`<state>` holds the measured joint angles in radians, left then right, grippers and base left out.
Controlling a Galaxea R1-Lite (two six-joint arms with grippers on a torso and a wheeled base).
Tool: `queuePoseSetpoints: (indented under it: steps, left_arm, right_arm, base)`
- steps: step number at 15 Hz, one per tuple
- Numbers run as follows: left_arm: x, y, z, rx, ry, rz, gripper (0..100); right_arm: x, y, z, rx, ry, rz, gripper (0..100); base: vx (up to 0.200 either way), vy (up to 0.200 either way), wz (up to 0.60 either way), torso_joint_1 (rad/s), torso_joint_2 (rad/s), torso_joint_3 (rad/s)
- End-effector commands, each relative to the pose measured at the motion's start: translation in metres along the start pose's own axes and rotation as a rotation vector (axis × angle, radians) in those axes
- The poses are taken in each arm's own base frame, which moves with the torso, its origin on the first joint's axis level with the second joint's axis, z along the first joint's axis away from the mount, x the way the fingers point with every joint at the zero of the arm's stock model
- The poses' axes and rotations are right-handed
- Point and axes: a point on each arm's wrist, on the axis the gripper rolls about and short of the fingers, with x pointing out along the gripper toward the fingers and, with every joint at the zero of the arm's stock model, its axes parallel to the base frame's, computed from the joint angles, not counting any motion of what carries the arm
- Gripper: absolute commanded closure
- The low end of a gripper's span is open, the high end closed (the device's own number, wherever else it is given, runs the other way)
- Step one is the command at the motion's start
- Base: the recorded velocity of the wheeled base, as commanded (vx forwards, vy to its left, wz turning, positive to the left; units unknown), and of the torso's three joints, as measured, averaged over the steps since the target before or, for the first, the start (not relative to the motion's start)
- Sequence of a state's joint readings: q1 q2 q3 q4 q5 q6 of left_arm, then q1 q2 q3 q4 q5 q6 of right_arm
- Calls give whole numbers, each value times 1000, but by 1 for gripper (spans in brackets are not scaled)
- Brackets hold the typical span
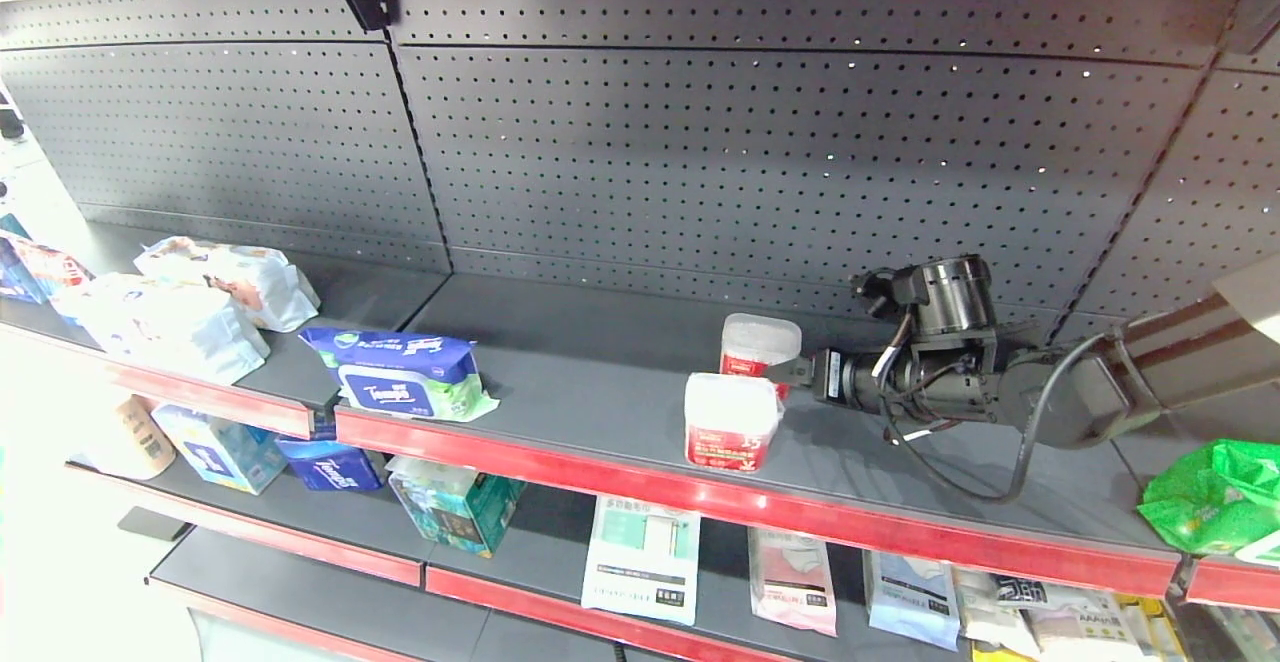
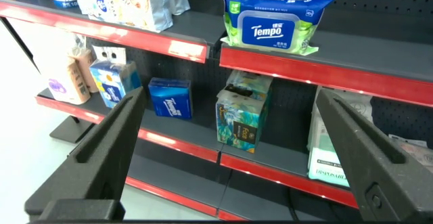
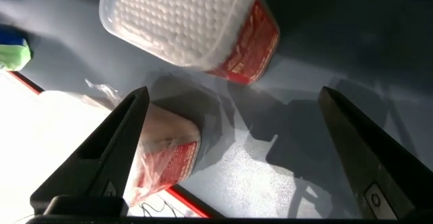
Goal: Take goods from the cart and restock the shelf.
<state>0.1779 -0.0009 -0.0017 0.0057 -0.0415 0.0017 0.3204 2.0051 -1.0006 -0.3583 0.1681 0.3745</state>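
Two clear tubs of cotton swabs with red labels stand on the grey shelf [image 1: 600,382]. The back tub [image 1: 760,344] [image 3: 196,28] is upright, and the front tub [image 1: 730,420] [image 3: 162,153] sits near the red shelf edge. My right gripper [image 1: 790,374] [image 3: 233,95] comes in from the right, just beside both tubs. It is open, with bare shelf between its fingers, and one finger [image 3: 115,149] is close to the front tub. My left gripper [image 2: 230,95] is open and holds nothing, out in front of the lower shelves.
A blue wet-wipes pack [image 1: 405,372] [image 2: 277,24] lies at the shelf's left end, with white tissue packs [image 1: 170,322] beyond it. A green bag [image 1: 1215,497] sits at the far right. Boxes and pouches [image 1: 640,557] line the lower shelves. There is free shelf between the wipes and the tubs.
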Motion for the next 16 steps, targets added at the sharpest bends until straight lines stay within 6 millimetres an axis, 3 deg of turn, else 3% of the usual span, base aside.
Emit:
queuePoseSetpoints:
  steps: [1, 16]
  left_arm:
    - [0, 0, 0, 0, 1, 0, 0]
    - [0, 0, 0, 0, 1, 0, 0]
  right_arm:
    - [0, -1, -2, -3, 8, -2, 0]
    - [-1, -3, -12, -3, 38, -10, 0]
  base:
    - [0, 0, 0, 0, 0, 0]
    - [0, 0, 0, 0, 0, 0]
